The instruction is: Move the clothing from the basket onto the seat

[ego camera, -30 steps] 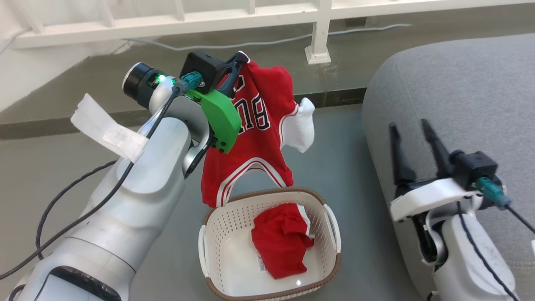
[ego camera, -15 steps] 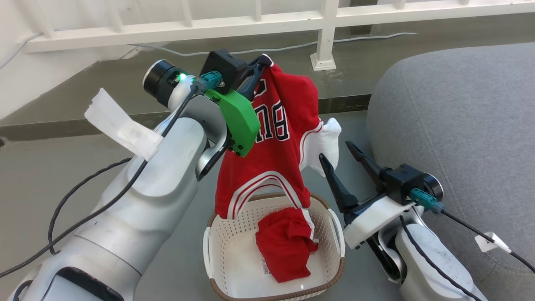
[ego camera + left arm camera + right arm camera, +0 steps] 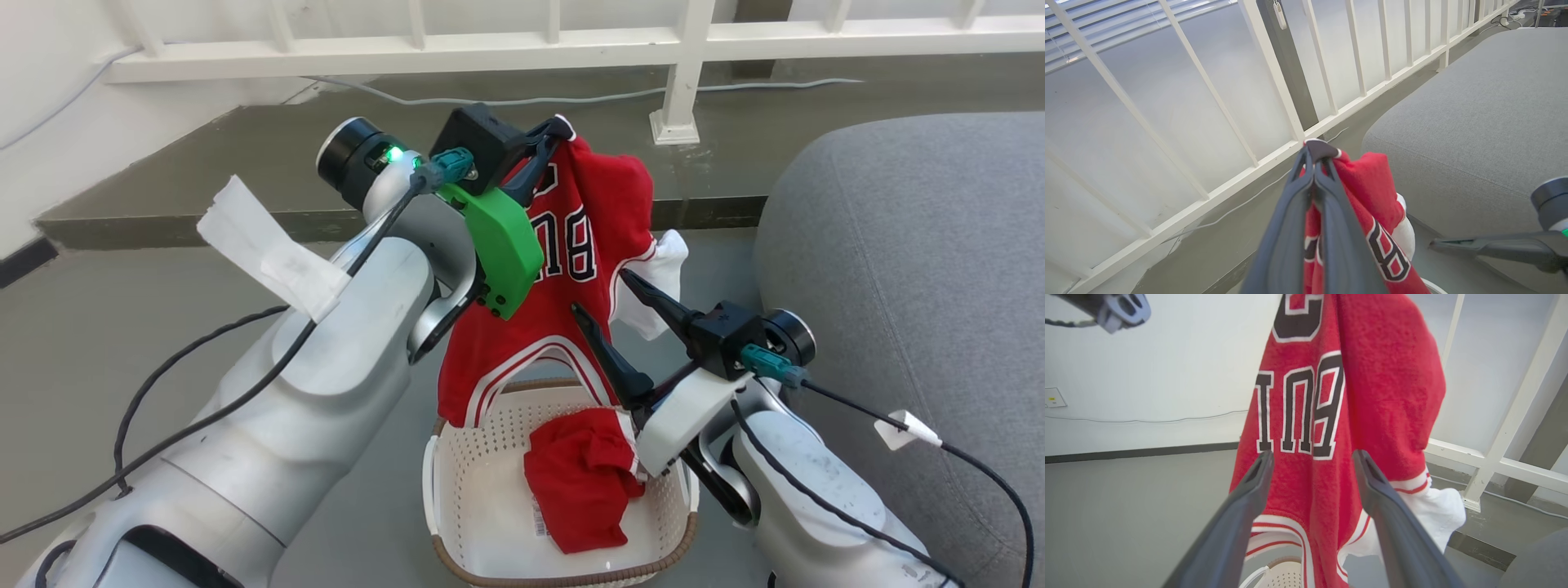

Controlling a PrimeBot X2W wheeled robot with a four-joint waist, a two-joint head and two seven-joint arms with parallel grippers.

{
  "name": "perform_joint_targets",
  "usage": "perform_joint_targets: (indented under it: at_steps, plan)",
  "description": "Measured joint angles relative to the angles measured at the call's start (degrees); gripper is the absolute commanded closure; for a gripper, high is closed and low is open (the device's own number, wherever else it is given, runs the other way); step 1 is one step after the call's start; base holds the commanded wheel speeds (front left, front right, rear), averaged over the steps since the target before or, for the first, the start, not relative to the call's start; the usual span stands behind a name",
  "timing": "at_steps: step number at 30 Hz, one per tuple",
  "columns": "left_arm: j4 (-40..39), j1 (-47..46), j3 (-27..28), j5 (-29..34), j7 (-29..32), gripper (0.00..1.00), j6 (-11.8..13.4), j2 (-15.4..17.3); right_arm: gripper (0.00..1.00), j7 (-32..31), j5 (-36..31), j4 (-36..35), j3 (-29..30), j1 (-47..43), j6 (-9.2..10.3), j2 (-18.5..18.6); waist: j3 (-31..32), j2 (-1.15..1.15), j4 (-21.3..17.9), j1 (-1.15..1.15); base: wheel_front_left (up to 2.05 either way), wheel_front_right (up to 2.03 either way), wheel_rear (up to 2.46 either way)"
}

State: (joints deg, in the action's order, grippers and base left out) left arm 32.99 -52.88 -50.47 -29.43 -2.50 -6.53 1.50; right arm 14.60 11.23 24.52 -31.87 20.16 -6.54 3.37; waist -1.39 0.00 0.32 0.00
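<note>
Count: 1 jersey [image 3: 608, 196] gripped by left pincer [image 3: 555, 131] | 1 crumpled red garment [image 3: 584, 482] seen in 1 basket [image 3: 469, 482] | right pincer [image 3: 600, 291] held open

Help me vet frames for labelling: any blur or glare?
Left wrist view: left gripper's dark fingers blur near the lens, white railing washed out. Right wrist view: red lettered jersey sharp. Head view: glint in cream perforated basket.

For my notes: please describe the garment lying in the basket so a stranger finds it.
Find the grey sofa; left of it on the floor stands the cream basket. The crumpled red garment lies inside, unlike the lettered jersey hanging above.
</note>
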Motion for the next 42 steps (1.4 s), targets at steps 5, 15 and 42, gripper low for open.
perform_joint_targets:
  at_steps: [5, 15, 42]
  plan:
    - [-1.14, -0.01, -0.77, -1.07, 0.54, 1.0, 1.02, 0.01, 0.0, 0.0, 1.56, 3.21, -1.51, 2.41, 0.0, 0.04, 0.07, 0.0, 0.7, 0.0, 0.0, 0.0, 0.0]
    - [-4.43, -0.01, -3.19, -1.91, 2.03, 1.0, 2.1, 0.07, 0.0, -0.01, 4.07, 8.46, -3.94, 6.14, 0.47, 0.09, 0.05, 0.0, 1.15, 0.0, 0.0, 0.0, 0.0]
    - [-3.88, 3.84, 0.15, -5.7, 1.14, 0.71, 8.09, 0.85, 1.0, -0.01, 6.47, 9.92, 0.33, 13.9, 5.65, 0.37, -1.69, 0.0, -2.58, 0.0, 0.0, 0.0, 0.0]
